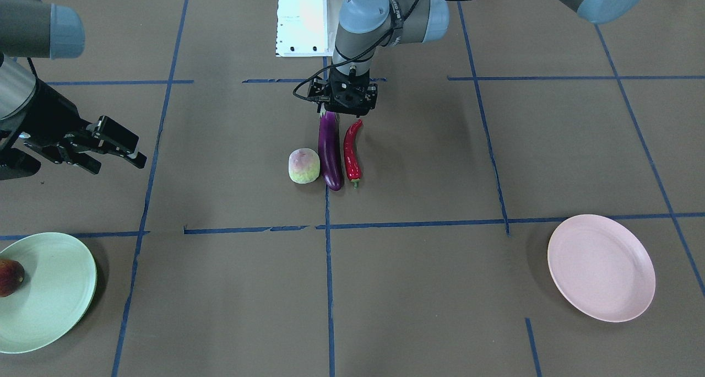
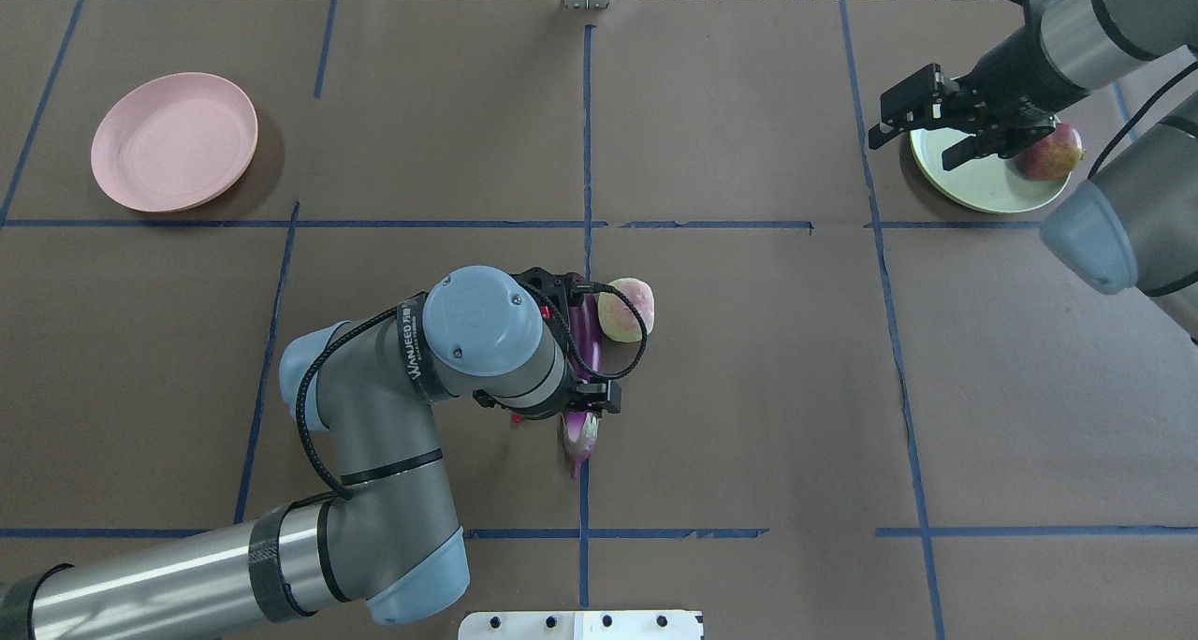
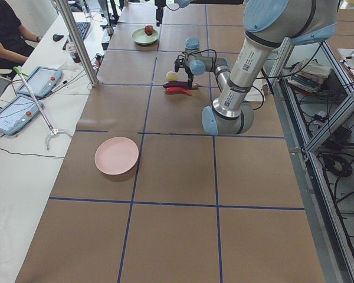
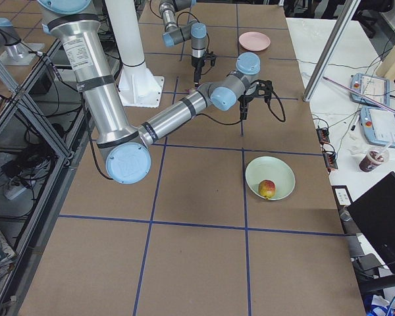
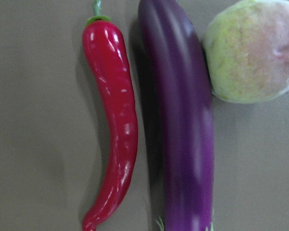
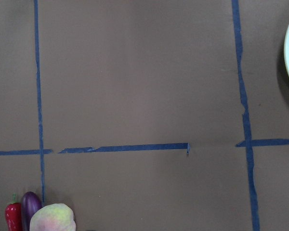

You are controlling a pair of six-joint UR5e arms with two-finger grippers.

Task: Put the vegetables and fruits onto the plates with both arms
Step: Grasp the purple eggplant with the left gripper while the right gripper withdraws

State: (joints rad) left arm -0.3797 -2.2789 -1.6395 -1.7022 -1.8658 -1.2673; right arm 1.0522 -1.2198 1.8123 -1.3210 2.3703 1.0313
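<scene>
The chili pepper point(image 1: 351, 154), just beside the eggplant point(image 1: 329, 151), could be clipped by the left claw point(image 1: 342, 111), which is wide open.

Left arm point(image 2: 374, 434), right arm point(image 2: 1095, 22): grey-silver tubes, light blue joint caps point(image 2: 482, 317) with small screws, black looping cables point(image 2: 299, 414) (white lettering on black wrist band point(image 2: 412, 364)). Right end effector point(image 2: 910, 151) black, angular. Base block point(image 2: 580, 624) white.
</scene>
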